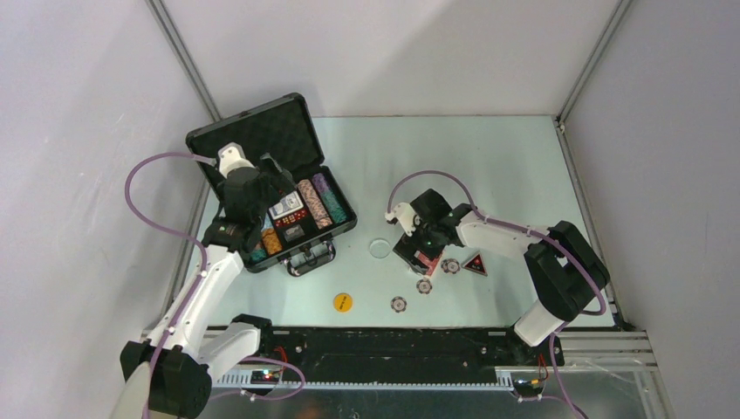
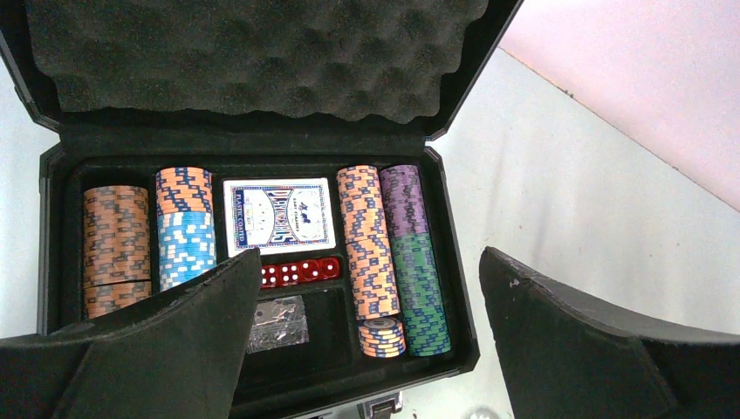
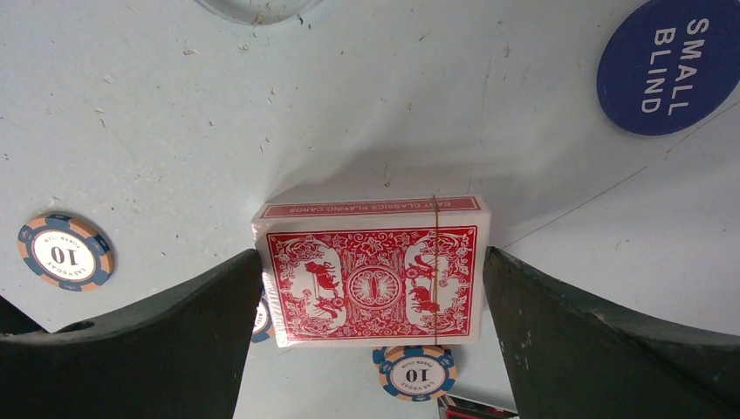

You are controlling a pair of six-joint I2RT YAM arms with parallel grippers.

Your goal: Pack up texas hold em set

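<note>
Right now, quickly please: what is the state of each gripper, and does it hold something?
Left gripper: open, empty, above the open briefcase.
Right gripper: open, one finger on each side of the red card deck, not gripping it.

The small black hard-shell briefcase (image 2: 454, 288) looks like matt moulded plastic. Its lid is lined with dark egg-crate foam (image 2: 262, 61), soft and dimpled. A bright metal latch (image 2: 380, 407) shines on it. The striped poker chips (image 2: 371, 236) look dull and clay-like. The red dice (image 2: 301, 272) are glossy and translucent. The blue card deck (image 2: 279, 216) is glossy printed card, and the red card deck (image 3: 371, 279) wears shiny clear film. The round blue disc (image 3: 668, 65) is smooth, matt plastic. The pale bench (image 3: 174, 131) is smooth but scuffed and speckled. My left gripper (image 2: 368, 262) and my right gripper (image 3: 371, 257) have fingers of matt, faintly grainy black.
</note>
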